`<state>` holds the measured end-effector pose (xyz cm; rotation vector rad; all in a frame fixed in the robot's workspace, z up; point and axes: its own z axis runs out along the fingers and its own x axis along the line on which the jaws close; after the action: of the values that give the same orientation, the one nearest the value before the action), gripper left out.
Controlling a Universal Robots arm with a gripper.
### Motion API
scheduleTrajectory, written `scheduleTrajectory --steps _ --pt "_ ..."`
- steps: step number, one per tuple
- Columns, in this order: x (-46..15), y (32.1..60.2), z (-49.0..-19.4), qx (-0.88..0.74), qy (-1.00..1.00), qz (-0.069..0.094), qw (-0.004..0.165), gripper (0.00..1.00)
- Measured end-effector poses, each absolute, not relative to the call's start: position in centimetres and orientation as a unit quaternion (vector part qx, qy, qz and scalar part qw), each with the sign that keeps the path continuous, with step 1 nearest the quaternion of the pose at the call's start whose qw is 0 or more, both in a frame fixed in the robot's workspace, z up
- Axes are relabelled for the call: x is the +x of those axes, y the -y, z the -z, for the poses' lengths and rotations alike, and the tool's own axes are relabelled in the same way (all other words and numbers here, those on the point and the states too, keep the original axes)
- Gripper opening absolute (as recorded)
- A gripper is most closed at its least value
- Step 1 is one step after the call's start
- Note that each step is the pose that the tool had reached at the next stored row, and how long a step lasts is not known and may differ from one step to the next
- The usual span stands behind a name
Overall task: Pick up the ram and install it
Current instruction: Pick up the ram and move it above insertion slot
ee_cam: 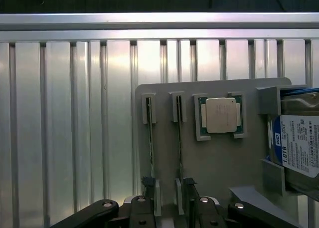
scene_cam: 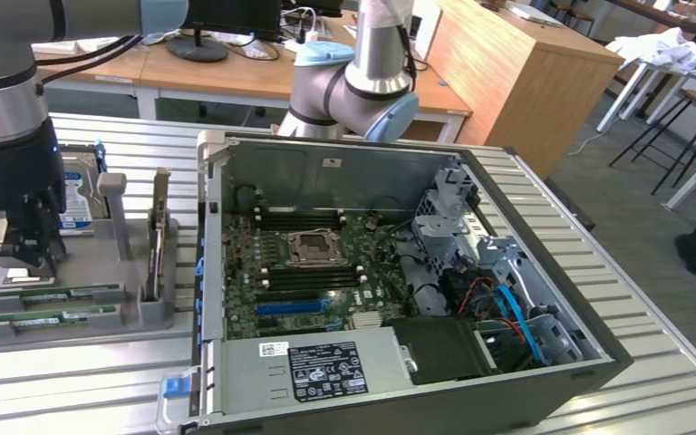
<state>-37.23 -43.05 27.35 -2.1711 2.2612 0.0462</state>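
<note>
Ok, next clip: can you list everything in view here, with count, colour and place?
ram sticks: two, green, lying on edge in slots of the holder
processor chip: one, silver, in a recess of the holder beside the sticks
hard drive: one, silver with a blue label, upright at the holder's end
upright board: one, colour unclear, standing in the holder next to the case
holder: one, grey, on the table at the exterior view's left
computer case: one, dark, open, motherboard showing, mid-table
table: one, silver, slatted metal
desks: wooden, behind the table
arms: two, silver and black, one over the holder, one behind the case
gripper: one, black, open, low over the ram sticks' ends
</note>
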Motion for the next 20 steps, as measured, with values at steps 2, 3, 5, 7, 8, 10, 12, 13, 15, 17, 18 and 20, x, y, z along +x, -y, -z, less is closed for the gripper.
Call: scheduleTrajectory --steps 2,3,5,7,8,10,12,13,15,17,18,20 --pt "-37.2 43.1 -27.1 -0.693 -0.721 -0.015 0.003 0.36" --pt "-37.2 43.1 -27.0 -0.693 -0.721 -0.015 0.003 0.36" --pt "-37.2 43.1 -26.8 -0.693 -0.721 -0.015 0.003 0.36" --pt "-37.2 43.1 -26.6 -0.693 -0.721 -0.015 0.003 0.36" --pt "-37.2 43.1 -26.5 -0.693 -0.721 -0.015 0.003 0.36" --pt "-37.2 43.1 -26.3 -0.693 -0.721 -0.015 0.003 0.36" --pt "-37.2 43.1 -26.2 -0.693 -0.721 -0.015 0.003 0.36" --pt "-37.2 43.1 -26.1 -0.693 -0.721 -0.015 0.003 0.36" --pt "-37.2 43.1 -25.8 -0.693 -0.721 -0.015 0.003 0.36" --pt "-37.2 43.1 -25.7 -0.693 -0.721 -0.015 0.003 0.36" --pt "-37.2 43.1 -25.6 -0.693 -0.721 -0.015 0.003 0.36" --pt "-37.2 43.1 -25.4 -0.693 -0.721 -0.015 0.003 0.36"
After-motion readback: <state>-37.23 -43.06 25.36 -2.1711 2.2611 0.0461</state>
